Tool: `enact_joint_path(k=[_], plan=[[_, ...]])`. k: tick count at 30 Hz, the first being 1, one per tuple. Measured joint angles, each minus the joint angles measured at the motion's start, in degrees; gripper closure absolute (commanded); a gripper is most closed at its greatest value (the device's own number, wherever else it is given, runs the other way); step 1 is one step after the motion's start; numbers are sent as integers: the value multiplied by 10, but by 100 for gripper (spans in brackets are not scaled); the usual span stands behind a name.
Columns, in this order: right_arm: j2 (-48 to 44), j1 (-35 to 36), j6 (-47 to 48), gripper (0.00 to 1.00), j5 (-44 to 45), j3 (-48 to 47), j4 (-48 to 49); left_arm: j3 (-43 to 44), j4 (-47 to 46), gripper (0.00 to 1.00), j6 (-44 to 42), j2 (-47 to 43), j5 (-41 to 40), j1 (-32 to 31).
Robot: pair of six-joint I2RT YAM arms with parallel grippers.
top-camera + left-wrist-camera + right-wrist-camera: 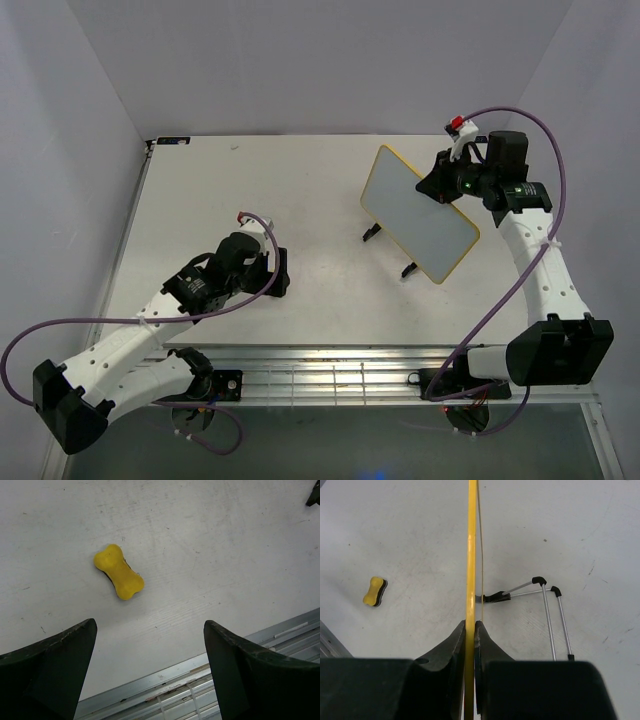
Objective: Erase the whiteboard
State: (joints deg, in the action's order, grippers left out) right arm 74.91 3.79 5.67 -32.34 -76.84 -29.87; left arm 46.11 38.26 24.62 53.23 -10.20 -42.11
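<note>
Right pincer (470, 630) on yellow-framed whiteboard (420, 212), face seemingly blank.

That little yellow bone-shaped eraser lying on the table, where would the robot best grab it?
Probably at its narrow waist. The eraser lies flat on the table, so come down from above with the open left gripper, closing across the two long sides. The wider ends should keep it from slipping out.

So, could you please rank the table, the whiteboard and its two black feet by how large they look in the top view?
1. the table
2. the whiteboard
3. the farther foot and the nearer foot: they look alike, so I won't rank them.
</note>
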Motion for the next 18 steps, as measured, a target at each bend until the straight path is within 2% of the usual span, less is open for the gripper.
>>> enact_joint_path(k=[18], plan=[[63,-19,72,92,-52,-15,4,-8,-24,2,-13,-2,16,0]])
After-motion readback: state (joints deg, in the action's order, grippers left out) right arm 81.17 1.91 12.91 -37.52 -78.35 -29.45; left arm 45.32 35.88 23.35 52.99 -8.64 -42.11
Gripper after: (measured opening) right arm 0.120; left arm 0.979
